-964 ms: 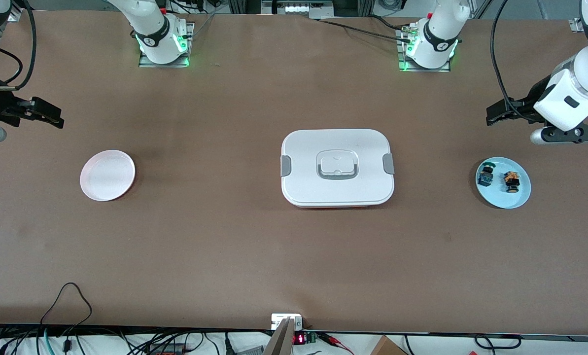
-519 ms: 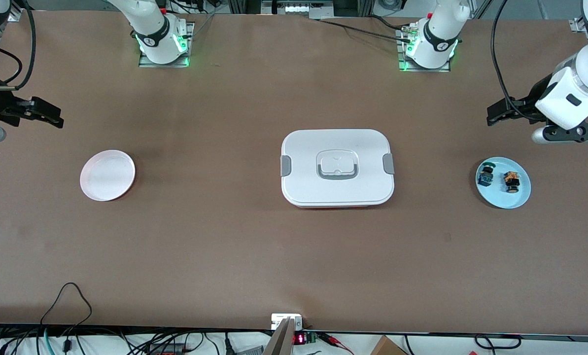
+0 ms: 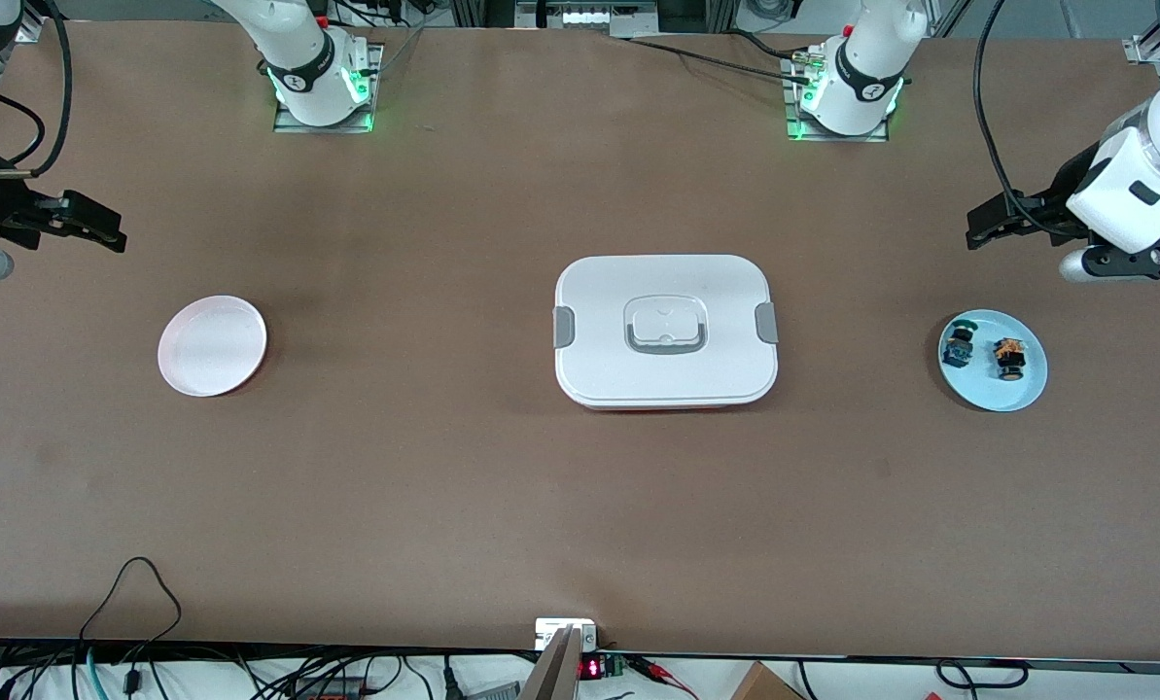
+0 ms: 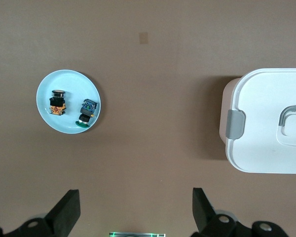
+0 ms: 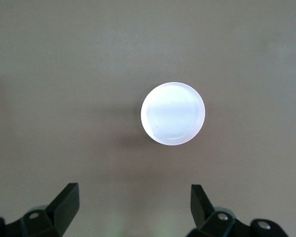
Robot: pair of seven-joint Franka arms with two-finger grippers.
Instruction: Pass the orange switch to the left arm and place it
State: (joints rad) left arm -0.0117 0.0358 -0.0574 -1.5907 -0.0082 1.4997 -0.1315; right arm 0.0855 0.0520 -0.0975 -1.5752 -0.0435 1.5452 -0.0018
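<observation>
The orange switch (image 3: 1008, 356) (image 4: 57, 102) stands on a light blue plate (image 3: 993, 392) (image 4: 69, 81) at the left arm's end of the table, beside a blue-and-green component (image 3: 956, 347) (image 4: 87, 112). The white box (image 3: 665, 331) (image 4: 266, 148) sits mid-table with its lid on. My left gripper (image 3: 986, 224) (image 4: 135, 193) hangs open and empty over bare table by the blue plate. My right gripper (image 3: 103, 229) (image 5: 133, 188) hangs open and empty over bare table at the right arm's end.
A pale pink plate (image 3: 212, 345) (image 5: 172, 113) lies empty toward the right arm's end of the table. Cables and a small device (image 3: 565, 637) line the table edge nearest the front camera.
The left arm's wrist has drifted slightly toward the table's end and toward the robots' bases. The right arm has not moved. Both grippers stay open.
</observation>
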